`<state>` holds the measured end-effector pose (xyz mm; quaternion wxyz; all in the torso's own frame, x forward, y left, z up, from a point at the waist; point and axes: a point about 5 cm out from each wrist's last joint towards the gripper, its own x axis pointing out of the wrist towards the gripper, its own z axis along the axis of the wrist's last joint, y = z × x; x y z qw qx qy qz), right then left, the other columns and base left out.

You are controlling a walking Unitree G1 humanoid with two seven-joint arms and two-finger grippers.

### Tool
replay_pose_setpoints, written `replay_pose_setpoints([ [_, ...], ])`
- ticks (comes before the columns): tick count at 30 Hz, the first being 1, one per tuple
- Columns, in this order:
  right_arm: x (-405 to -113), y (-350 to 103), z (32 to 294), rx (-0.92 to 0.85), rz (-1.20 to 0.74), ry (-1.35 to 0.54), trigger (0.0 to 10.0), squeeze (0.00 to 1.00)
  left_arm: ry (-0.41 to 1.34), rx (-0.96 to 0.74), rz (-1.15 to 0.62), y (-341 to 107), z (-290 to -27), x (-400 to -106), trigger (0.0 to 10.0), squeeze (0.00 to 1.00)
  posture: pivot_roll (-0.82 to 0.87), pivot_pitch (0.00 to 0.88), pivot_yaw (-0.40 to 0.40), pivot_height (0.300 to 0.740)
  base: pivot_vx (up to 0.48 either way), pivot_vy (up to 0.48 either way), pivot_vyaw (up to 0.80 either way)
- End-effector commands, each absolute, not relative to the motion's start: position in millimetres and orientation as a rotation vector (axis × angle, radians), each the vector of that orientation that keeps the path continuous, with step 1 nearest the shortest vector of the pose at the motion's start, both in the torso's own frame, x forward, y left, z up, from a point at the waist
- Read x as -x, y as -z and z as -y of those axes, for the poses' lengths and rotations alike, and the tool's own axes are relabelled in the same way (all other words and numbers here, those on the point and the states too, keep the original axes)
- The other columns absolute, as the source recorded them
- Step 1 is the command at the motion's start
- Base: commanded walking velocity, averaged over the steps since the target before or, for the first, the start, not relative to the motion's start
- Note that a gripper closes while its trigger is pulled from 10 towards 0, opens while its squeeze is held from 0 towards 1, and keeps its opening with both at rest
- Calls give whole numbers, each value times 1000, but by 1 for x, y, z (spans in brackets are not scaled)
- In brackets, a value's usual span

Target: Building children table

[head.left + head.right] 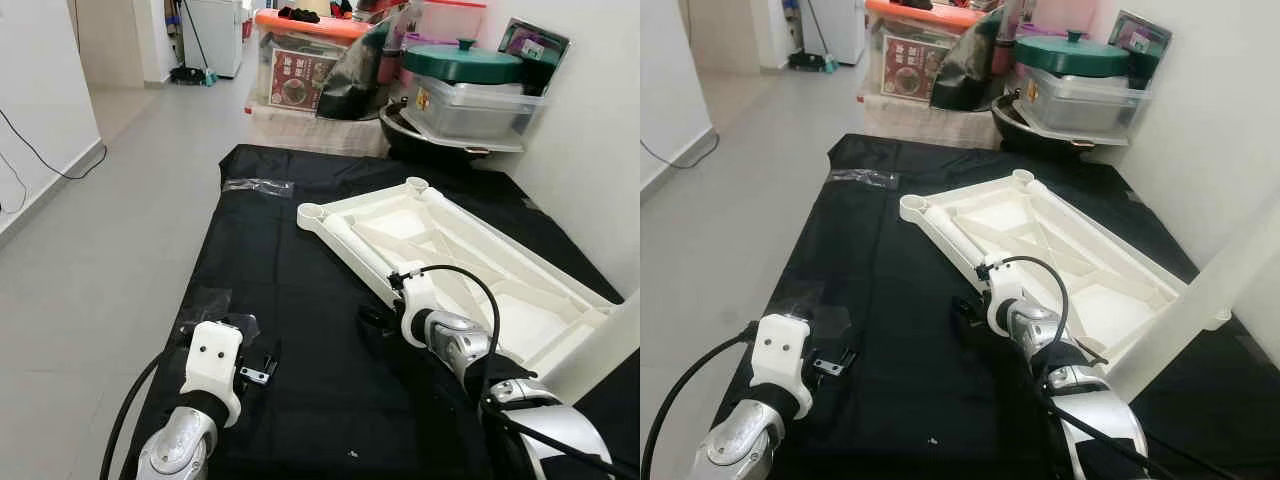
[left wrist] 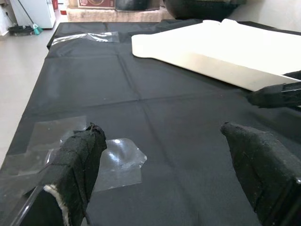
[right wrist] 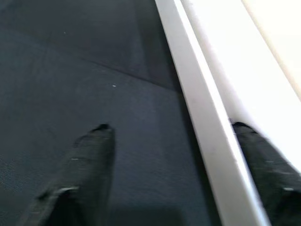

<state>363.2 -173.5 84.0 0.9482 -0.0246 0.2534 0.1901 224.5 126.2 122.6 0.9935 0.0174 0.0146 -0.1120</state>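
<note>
A white plastic tabletop [image 1: 470, 255] lies upside down on a black cloth [image 1: 290, 290], ribs and corner sockets facing up. A white leg [image 1: 1205, 305] rises at its near right corner. My right gripper [image 3: 170, 128] is open and low at the tabletop's long near rim [image 3: 207, 136], one finger [image 3: 89, 150] over the cloth and the other [image 3: 263, 160] over the white underside. My left gripper [image 2: 162, 129] is open above the cloth at the near left, holding nothing, beside a piece of clear film [image 2: 120, 160].
Another clear plastic wrapper [image 1: 258, 186] lies at the cloth's far left corner. Storage boxes [image 1: 300, 60], a green-lidded container [image 1: 462, 62] and a black wok [image 1: 430, 140] crowd the far end. A white wall runs along the right; tiled floor [image 1: 120, 200] lies left.
</note>
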Motion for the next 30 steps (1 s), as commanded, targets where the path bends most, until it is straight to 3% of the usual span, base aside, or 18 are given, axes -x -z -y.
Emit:
replay_pose_setpoints([
  [1, -355, -73, 171, 68, -563, -441, 0, 0, 228, -26, -44, -118, -124, -225, 10000, 0, 145, 0, -155, 740, 0, 0, 0],
  [8, -354, -76, 164, 172, -553, -604, 0, 0, 227, -28, -45, -119, -124, -225, 10000, 0, 151, 0, -162, 740, 0, 0, 0],
  [10, -351, -80, 159, 279, -519, -748, 0, 0, 224, -30, -47, -118, -125, -224, 10000, 0, 148, 0, -163, 740, 0, 0, 0],
  [15, -347, -82, 156, 303, -494, -855, 0, 0, 225, -31, -50, -119, -125, -224, 10000, 0, 147, 0, -162, 740, 0, 0, 0],
  [20, -335, -81, 155, 348, -451, -1026, 0, 0, 225, -31, -52, -118, -124, -224, 10000, 0, 143, 0, -157, 740, 0, 0, 0],
  [21, -322, -82, 158, 378, -423, -1170, 0, 0, 226, -31, -53, -118, -124, -224, 10000, 0, 141, 0, -156, 740, 0, 0, 0],
  [24, -306, -84, 164, 405, -400, -1322, 0, 0, 226, -30, -55, -117, -125, -224, 10000, 0, 135, 0, -153, 740, 0, 0, 0],
  [30, -295, -82, 175, 469, -422, -1419, 0, 0, 225, -31, -56, -117, -125, -224, 10000, 0, 136, 0, -149, 740, 0, 0, 0],
])
